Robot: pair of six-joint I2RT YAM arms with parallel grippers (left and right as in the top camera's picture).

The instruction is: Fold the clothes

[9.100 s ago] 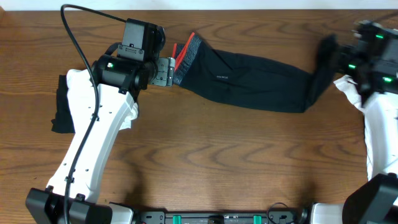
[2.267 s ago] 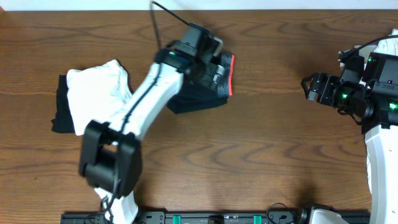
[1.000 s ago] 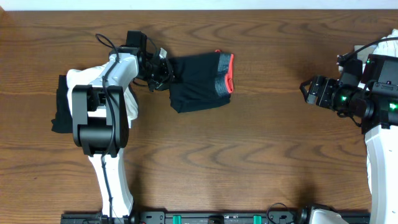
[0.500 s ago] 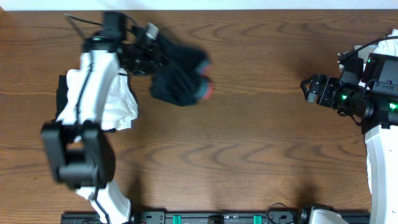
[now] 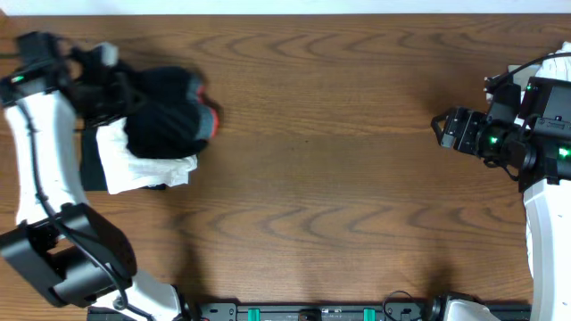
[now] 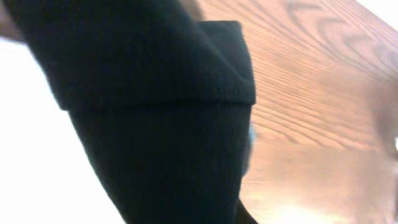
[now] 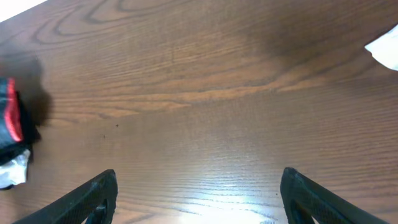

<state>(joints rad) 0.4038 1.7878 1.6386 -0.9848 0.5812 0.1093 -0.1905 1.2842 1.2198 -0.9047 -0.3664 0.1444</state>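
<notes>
Clamped shut on folded black trousers [image 5: 165, 114] with left gripper [image 5: 113, 87]; swung further left than half a second ago, now at 10 o'clock on table [image 5: 339, 178], overlapping white garment [image 5: 143, 168], red waistband [image 5: 211, 120] toward 3 o'clock. Spread apart and empty at 3 o'clock, right gripper [image 7: 199, 198], unmoved.
</notes>
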